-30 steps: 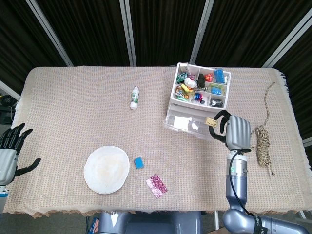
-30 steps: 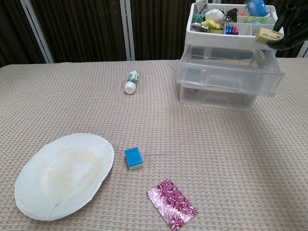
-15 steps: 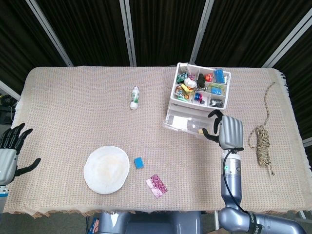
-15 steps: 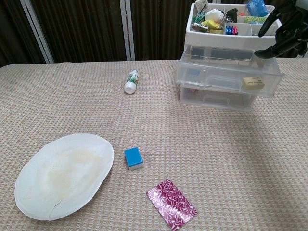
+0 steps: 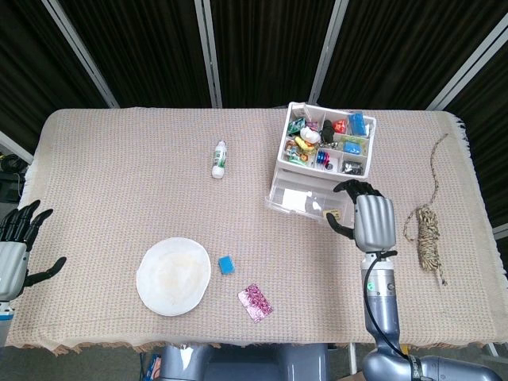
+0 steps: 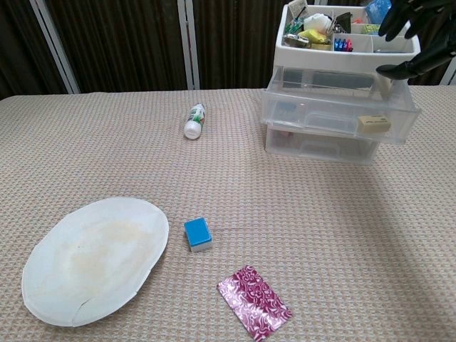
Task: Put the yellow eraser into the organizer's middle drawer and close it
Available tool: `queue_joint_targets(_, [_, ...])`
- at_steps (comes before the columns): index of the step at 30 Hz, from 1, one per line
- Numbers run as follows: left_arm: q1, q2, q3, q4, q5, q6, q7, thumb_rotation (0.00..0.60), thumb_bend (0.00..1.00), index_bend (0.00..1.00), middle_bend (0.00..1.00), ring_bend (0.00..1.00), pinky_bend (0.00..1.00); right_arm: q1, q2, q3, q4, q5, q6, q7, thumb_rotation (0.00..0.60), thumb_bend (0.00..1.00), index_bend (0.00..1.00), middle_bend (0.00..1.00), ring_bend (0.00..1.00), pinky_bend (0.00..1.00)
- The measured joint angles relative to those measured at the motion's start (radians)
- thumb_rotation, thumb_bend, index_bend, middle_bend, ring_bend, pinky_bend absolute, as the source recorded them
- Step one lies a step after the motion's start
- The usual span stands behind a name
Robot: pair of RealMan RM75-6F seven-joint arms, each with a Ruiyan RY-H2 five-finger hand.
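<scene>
The clear plastic organizer (image 5: 324,163) (image 6: 335,92) stands at the back right of the table, its middle drawer (image 6: 340,114) pulled out. The yellow eraser (image 6: 373,123) (image 5: 334,213) lies inside that drawer near its front right corner. My right hand (image 5: 367,217) (image 6: 413,35) hovers just above the drawer's right end, fingers spread, holding nothing. My left hand (image 5: 17,246) hangs at the table's left edge, open and empty; the chest view does not show it.
A white bottle (image 5: 219,159) lies left of the organizer. A paper plate (image 5: 173,275), a blue block (image 5: 226,264) and a magenta patterned packet (image 5: 255,302) sit near the front. A coil of twine (image 5: 427,234) lies right of my right hand.
My right hand let go of the yellow eraser, which dropped into the open middle drawer. The hand then spread its fingers and drew back slightly above the drawer.
</scene>
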Motion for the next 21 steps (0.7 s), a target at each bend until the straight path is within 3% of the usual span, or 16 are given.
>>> queue_joint_targets(4, [0.001,-0.002,0.000,0.001,0.002,0.004,0.004,0.600,0.25,0.12,0.00,0.00,0.00,-0.015,0.020,-0.082,0.061,-0.186,0.008,0.053,0.600,0.13,0.24,0.07,0.01,0.12])
queue_joint_targets(8, [0.002,-0.004,-0.001,0.003,0.001,0.007,0.002,0.600,0.25,0.12,0.00,0.00,0.00,-0.021,0.053,-0.176,0.162,-0.352,-0.005,0.068,0.600,0.13,0.10,0.00,0.00,0.01])
queue_joint_targets(13, [0.000,-0.003,-0.001,0.005,0.002,0.004,0.000,0.600,0.25,0.12,0.00,0.00,0.00,-0.026,0.083,-0.236,0.234,-0.415,-0.031,-0.032,0.600,0.13,0.02,0.00,0.00,0.00])
queue_joint_targets(21, [0.001,-0.006,-0.002,0.004,0.001,0.006,0.006,0.600,0.25,0.12,0.00,0.00,0.00,-0.052,0.067,-0.301,0.371,-0.460,-0.079,-0.229,0.600,0.13,0.02,0.00,0.00,0.00])
